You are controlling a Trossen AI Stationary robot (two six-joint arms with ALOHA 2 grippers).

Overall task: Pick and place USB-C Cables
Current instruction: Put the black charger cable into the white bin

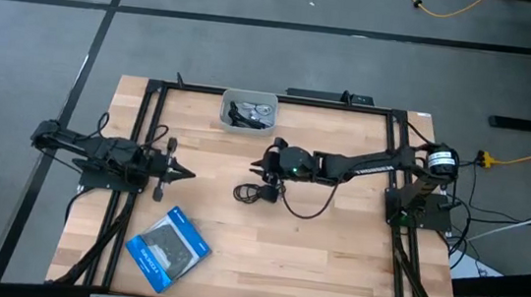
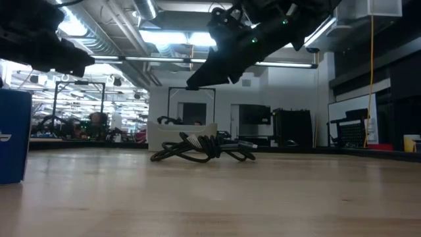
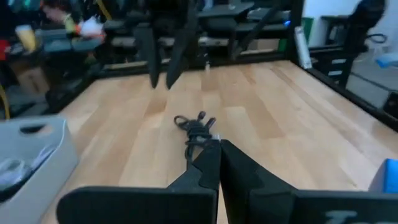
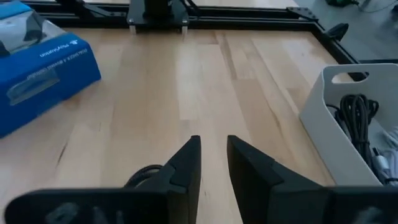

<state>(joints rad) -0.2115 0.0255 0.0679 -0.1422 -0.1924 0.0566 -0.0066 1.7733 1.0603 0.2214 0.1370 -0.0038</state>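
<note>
One black USB-C cable bundle (image 1: 258,194) lies loose on the wooden table near its middle; it also shows in the low view (image 2: 200,149) and the left wrist view (image 3: 195,127). More black and pale cables lie in the white bin (image 1: 249,110) at the far edge (image 4: 357,124). My right gripper (image 1: 258,167) hangs open in the air just above and slightly to the far side of the loose bundle (image 2: 192,85), touching nothing; a bit of the cable (image 4: 144,175) shows beside its fingers. My left gripper (image 1: 187,172) waits shut at the table's left side, pointing at the bundle (image 3: 219,155).
A flat blue-and-black packet (image 1: 167,247) lies near the table's near-left corner, also seen as the blue packet (image 4: 43,65) in the right wrist view. A black metal frame (image 1: 153,137) runs around the table's edges. Bare wood lies between the bundle and the bin.
</note>
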